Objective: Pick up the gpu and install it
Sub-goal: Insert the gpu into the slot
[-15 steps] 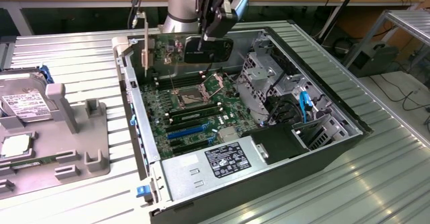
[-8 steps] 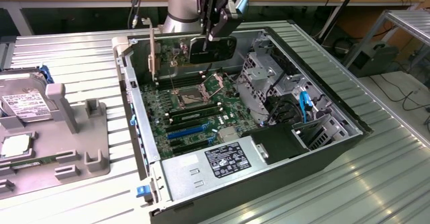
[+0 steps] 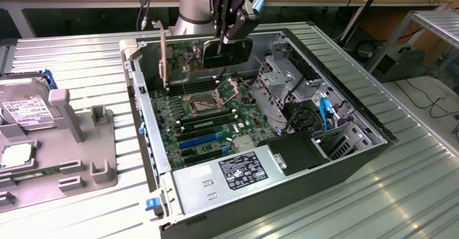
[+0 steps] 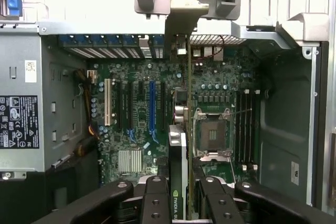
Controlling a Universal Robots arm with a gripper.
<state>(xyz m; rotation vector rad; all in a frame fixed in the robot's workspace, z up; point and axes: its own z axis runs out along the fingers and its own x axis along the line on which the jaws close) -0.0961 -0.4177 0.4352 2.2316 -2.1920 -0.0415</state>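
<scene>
The gpu [image 3: 227, 54] is a dark flat card with a long metal bracket [image 3: 164, 56] at one end. It hangs on edge above the far part of the open computer case [image 3: 373, 129]. My gripper [image 3: 235, 28] is shut on its top edge. In the wrist view the gpu [image 4: 178, 150] shows edge-on between my fingers [image 4: 155, 203], with its bracket [image 4: 181, 22] toward the case's rear wall. It is held clear of the motherboard [image 3: 215, 113], over the strip between the blue slot [image 4: 152, 106] and the CPU socket [image 4: 212, 135].
A power supply [image 3: 240, 174] fills the near end of the case, and a drive cage [image 3: 283, 80] with cables lines the exterior view's right side. A grey fixture [image 3: 64, 137] holding a silver drive [image 3: 27, 111] stands on the exterior view's left, on the slatted metal table [image 3: 401, 196].
</scene>
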